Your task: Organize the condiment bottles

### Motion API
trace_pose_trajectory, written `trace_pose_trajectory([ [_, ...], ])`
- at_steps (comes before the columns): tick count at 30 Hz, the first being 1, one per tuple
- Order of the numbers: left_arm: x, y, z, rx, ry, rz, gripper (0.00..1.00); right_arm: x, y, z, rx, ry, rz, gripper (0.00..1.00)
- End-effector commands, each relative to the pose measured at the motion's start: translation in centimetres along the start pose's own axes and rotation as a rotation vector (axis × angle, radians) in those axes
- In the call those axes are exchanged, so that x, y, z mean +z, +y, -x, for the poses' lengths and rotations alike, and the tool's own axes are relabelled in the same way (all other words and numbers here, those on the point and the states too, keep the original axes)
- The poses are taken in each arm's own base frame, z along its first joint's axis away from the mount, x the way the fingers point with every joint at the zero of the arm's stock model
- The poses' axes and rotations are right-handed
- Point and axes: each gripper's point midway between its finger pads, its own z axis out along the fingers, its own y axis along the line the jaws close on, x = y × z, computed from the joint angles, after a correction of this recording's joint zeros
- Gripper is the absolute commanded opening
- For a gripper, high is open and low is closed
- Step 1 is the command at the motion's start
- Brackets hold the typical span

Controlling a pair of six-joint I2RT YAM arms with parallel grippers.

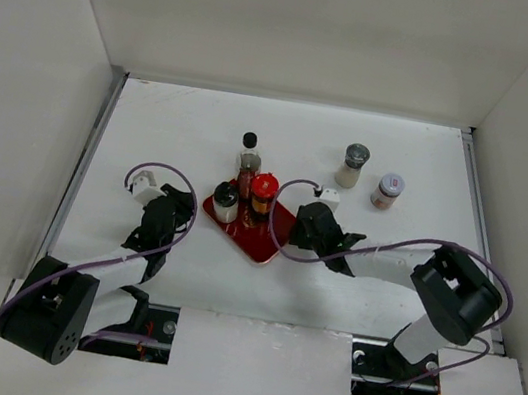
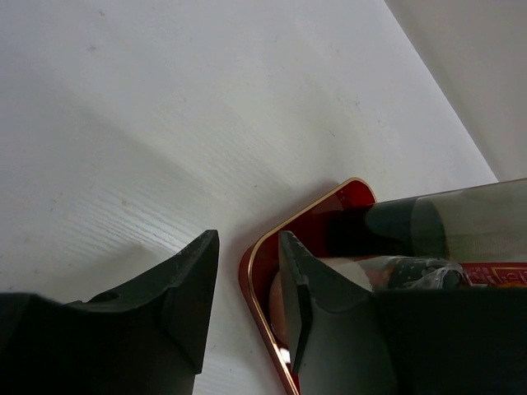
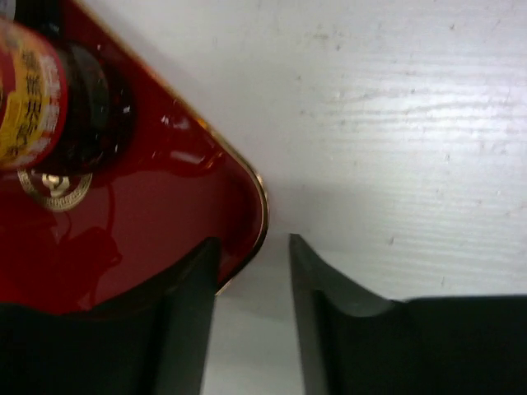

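A red tray (image 1: 263, 244) lies mid-table. It carries a black-capped whitish shaker (image 1: 226, 202) and a red-capped orange bottle (image 1: 263, 195). The tall black-capped dark bottle (image 1: 248, 160) stands at the tray's far edge. A second, grey-capped shaker (image 1: 353, 164) and a small red-labelled jar (image 1: 387, 190) stand apart at the back right. My left gripper (image 1: 185, 208) (image 2: 249, 240) hovers part open by the tray's left rim (image 2: 306, 209), with the dark bottle (image 2: 445, 220) just beyond. My right gripper (image 1: 302, 226) (image 3: 254, 243) stands open astride the tray's right corner (image 3: 262, 193), beside the orange bottle (image 3: 29, 99).
White walls enclose the table on the left, right and back. Purple cables loop from both arms, and the right arm's cable arches over the tray's near right side (image 1: 276, 245).
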Motion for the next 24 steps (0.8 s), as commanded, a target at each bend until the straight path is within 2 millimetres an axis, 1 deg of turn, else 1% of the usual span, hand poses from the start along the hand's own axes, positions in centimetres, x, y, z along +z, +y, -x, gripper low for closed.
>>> trace_pose_trajectory([
  [1,0.1,-2.9,1.7,-0.055,-0.043,-0.09,0.34,1.0,1.2,3.0,0.079,-0.049,0.025,0.41],
  [2,0.0,-3.1,1.8,-0.059,-0.043,-0.098,0.34,1.2,1.2,3.4,0.084,-0.051,0.024,0.37],
  [4,0.0,-3.1,1.8,-0.06,-0.043,-0.1,0.35,1.8,0.9,4.7,0.107,-0.071,0.02,0.29],
  [7,0.1,-3.1,1.5,-0.061,-0.029,-0.105,0.35,3.0,0.1,7.2,0.14,-0.114,-0.005,0.25],
  [11,0.2,-3.5,1.2,-0.064,-0.018,-0.118,0.38,4.9,-1.3,10.5,0.168,-0.159,-0.041,0.21],
  [13,0.3,-3.5,0.9,-0.067,-0.006,-0.124,0.38,5.6,-1.5,11.6,0.162,-0.169,-0.048,0.2],
  [18,0.4,-3.4,0.8,-0.071,-0.001,-0.12,0.39,6.8,-3.4,13.8,0.165,-0.193,-0.087,0.2],
  [20,0.3,-3.6,0.7,-0.073,0.004,-0.128,0.39,7.4,-3.9,14.8,0.159,-0.212,-0.097,0.2],
  [22,0.3,-3.7,0.5,-0.072,0.005,-0.131,0.4,7.8,-3.8,16.1,0.162,-0.232,-0.094,0.2],
  [24,0.4,-3.9,0.4,-0.071,0.01,-0.135,0.4,8.1,-3.1,17.8,0.149,-0.266,-0.073,0.22],
])
